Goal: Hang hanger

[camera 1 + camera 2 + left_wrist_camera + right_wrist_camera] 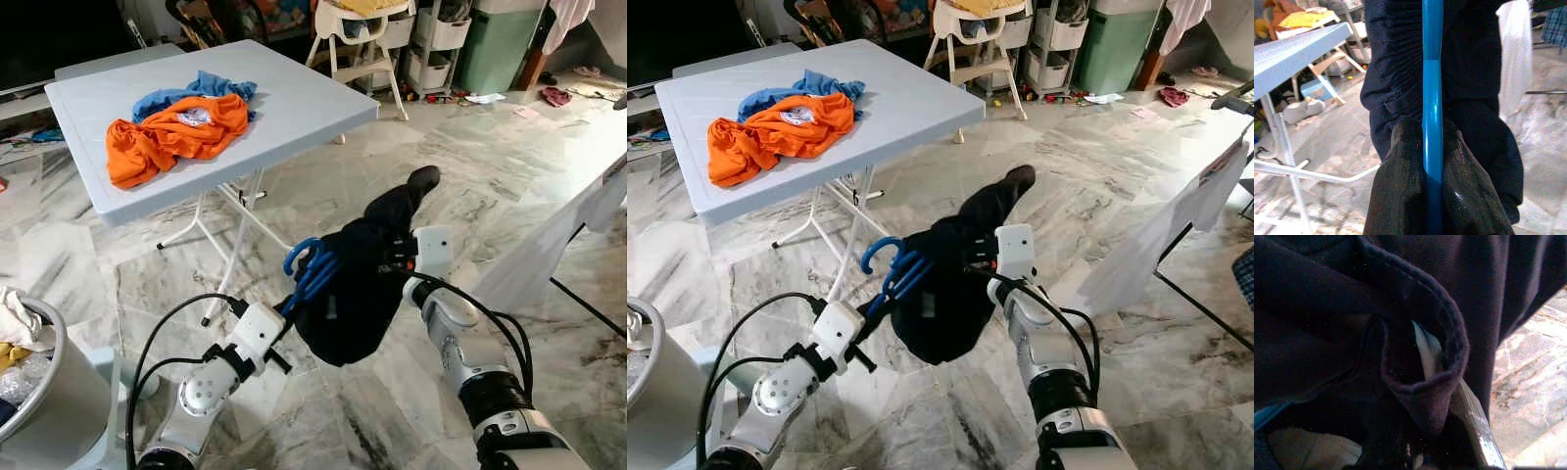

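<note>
No text, label, brand or number can be read anywhere; the orange shirt (167, 137) carries a pale printed patch (too small to make out).

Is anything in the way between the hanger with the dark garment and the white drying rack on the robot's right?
Nothing visible blocks it. The left hand grips the blue hanger, the right hand is buried in the dark garment, and bare marble floor lies between them and the drying rack.

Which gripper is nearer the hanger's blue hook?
Left. The left gripper clamps the blue hanger just below its hook; the right gripper is buried in the dark garment beside it.
</note>
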`<state>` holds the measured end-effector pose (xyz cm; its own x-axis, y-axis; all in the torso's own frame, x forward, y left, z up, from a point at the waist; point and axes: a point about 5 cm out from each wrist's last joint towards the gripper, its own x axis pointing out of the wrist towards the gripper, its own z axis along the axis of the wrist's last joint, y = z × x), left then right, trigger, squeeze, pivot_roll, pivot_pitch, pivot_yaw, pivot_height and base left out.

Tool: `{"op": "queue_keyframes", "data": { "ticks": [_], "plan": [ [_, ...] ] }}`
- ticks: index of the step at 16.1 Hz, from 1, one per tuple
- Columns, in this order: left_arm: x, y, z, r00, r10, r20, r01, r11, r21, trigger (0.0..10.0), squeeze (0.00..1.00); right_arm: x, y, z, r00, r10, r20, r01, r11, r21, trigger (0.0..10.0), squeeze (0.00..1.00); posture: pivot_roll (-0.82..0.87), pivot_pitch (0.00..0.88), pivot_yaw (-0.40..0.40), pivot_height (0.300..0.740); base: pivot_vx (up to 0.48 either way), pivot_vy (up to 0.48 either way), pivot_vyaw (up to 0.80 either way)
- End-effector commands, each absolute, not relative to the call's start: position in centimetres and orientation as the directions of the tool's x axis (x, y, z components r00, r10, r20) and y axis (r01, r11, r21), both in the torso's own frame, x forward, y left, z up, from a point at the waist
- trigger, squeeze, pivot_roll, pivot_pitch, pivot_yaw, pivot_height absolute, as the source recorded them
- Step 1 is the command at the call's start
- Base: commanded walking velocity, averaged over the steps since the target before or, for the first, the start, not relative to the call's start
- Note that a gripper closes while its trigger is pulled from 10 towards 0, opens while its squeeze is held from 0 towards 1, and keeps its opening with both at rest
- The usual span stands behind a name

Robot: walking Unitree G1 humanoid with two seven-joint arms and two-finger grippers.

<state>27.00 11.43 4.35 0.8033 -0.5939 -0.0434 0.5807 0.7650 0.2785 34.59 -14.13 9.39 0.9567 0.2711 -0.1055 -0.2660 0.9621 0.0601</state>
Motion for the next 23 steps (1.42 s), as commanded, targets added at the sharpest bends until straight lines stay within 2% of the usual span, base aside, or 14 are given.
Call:
{"op": "queue_keyframes", "data": {
  "ticks": [1,6,14,18,19,23],
  "plan": [
    [27.3,11.8,4.5,0.814,-0.579,-0.047,0.565,0.771,0.294,0.0,0.0,35.1,-14.3,10.6,0.963,0.265,-0.05,-0.262,0.963,0.066,0.0,0.0,-0.09,0.004,0.042,0.74,0.0,0.0,0.0],
    [27.7,12.5,4.1,0.849,-0.522,-0.085,0.519,0.791,0.322,0.0,0.0,34.9,-14.6,11.6,0.961,0.278,0.007,-0.278,0.959,0.065,0.0,0.0,-0.09,0.0,0.04,0.74,0.0,0.0,0.0],
    [27.3,12.4,2.6,0.84,-0.513,-0.175,0.542,0.777,0.32,0.0,0.0,35.8,-14.4,16.8,0.933,0.284,0.221,-0.309,0.947,0.089,0.0,0.0,-0.1,0.001,0.037,0.74,0.0,0.0,0.0],
    [27.0,12.2,2.3,0.824,-0.53,-0.198,0.566,0.763,0.314,0.0,0.0,36.0,-14.1,17.1,0.932,0.29,0.216,-0.315,0.945,0.088,0.0,0.0,-0.1,0.001,0.036,0.74,0.0,0.0,0.0],
    [26.7,12.0,2.1,0.811,-0.544,-0.213,0.584,0.746,0.32,0.0,0.0,36.2,-14.1,16.3,0.949,0.275,0.155,-0.288,0.956,0.063,0.0,0.0,-0.1,0.004,0.035,0.74,0.0,0.0,0.0],
    [26.1,11.6,1.6,0.787,-0.57,-0.235,0.617,0.723,0.311,0.0,0.0,36.7,-14.2,15.6,0.966,0.239,0.096,-0.243,0.969,0.038,0.0,0.0,-0.1,0.007,0.036,0.74,0.0,0.0,0.0]
  ]
}}
